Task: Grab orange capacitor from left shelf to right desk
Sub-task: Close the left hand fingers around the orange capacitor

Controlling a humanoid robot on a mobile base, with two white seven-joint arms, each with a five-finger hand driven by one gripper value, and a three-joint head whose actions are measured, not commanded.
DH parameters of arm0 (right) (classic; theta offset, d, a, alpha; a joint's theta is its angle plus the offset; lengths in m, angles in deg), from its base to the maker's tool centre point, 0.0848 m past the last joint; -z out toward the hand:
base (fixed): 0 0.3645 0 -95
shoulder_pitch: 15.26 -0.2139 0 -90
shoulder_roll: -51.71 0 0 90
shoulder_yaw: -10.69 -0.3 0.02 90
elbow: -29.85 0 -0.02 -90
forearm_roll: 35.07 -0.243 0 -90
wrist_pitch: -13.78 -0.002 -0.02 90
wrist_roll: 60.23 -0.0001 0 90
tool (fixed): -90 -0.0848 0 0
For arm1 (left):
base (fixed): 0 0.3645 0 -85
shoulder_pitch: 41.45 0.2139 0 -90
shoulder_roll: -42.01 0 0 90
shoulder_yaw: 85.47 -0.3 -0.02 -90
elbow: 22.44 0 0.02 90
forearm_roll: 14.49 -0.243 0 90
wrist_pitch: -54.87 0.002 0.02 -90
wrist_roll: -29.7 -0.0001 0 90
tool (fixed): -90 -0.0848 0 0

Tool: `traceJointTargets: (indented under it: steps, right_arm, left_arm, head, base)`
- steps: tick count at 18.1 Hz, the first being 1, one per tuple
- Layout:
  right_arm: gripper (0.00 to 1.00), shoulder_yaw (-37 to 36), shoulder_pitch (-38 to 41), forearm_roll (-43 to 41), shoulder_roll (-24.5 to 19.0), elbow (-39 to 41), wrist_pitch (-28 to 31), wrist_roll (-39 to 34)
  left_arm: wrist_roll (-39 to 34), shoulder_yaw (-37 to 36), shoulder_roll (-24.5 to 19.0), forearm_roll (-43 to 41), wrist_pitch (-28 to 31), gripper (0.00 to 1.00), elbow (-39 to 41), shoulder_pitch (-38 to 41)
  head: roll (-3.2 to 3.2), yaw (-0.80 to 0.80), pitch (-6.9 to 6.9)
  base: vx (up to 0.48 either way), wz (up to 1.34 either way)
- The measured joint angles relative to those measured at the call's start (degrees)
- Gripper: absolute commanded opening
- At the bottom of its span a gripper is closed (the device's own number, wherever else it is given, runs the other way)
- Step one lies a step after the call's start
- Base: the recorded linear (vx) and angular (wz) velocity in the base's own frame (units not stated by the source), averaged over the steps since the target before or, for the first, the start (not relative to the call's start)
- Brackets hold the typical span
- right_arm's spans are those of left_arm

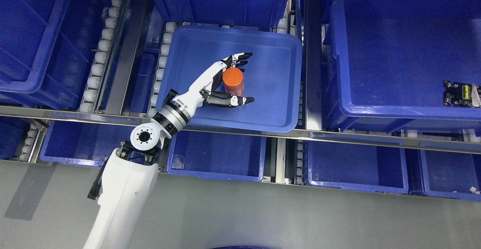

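We reach the capacitor, not yet lifted
Our left hand brackets the capacitor at the tray centre, fingers at 12, thumb at 6, loosely open; lift and carry to the desk remain

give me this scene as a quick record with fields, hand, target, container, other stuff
working hand: left robot hand, reaching into the tray from the lower left
hand state: fingers and thumb either side of the capacitor, not clearly closed
target: orange capacitor, upright
container: shallow blue tray on the shelf's roller track
right arm: not in view
other: small circuit board in the large blue bin at right
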Motion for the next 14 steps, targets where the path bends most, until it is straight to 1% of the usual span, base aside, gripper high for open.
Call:
traceJointTargets:
  steps: [4, 6, 8, 10, 11, 13, 14]
  right_arm:
    - [1.00, 0.00, 0.00, 0.00, 0.00, 0.00, 0.00, 0.00]
    - [1.00, 0.00, 0.00, 0.00, 0.00, 0.00, 0.00, 0.00]
    - [1.00, 0.00, 0.00, 0.00, 0.00, 0.00, 0.00, 0.00]
    - [1.00, 0.00, 0.00, 0.00, 0.00, 0.00, 0.00, 0.00]
    - [1.00, 0.00, 0.00, 0.00, 0.00, 0.00, 0.00, 0.00]
    - [1.00, 0.00, 0.00, 0.00, 0.00, 0.00, 0.00, 0.00]
    - [1.00, 0.00, 0.00, 0.00, 0.00, 0.00, 0.00, 0.00]
  left_arm:
    - [0.35, 0.19, 0.15, -0.08, -0.03, 0.68, -0.59, 0.09]
    - [0.95, 0.26, 0.39, -0.11, -0.14, 0.61, -1.14, 0.08]
    - [1.32, 0.35, 0.90, -0.12, -0.29, 0.48, -1.70, -0.02]
    - [2.37, 0.54, 1.40, -0.14, -1.27, 0.29, -2.39, -0.09]
    - [2.89, 0.73, 1.59, -0.14, -2.10, 0.21, -2.72, -0.12]
    - [3.95, 1.29, 1.93, -0.14, -3.85, 0.10, -3.39, -0.13]
    - [4.27, 1.64, 2.09, -0.09, -4.76, 0.07, -3.74, -0.13]
  head:
    - [0.00, 0.00, 0.00]
    - [0.00, 0.00, 0.00]
    - [0.00, 0.00, 0.00]
    - [0.00, 0.00, 0.00]
    - [0.00, 0.00, 0.00]
    - [0.00, 0.00, 0.00]
    - [0.00, 0.00, 0.00]
  base:
    - [0.000, 0.00]
    - [0.000, 0.00]
    - [0.000, 0.00]
    - [0.000, 0.00]
    - [0.000, 0.00]
    - [0.000, 0.00]
    - [0.000, 0.00]
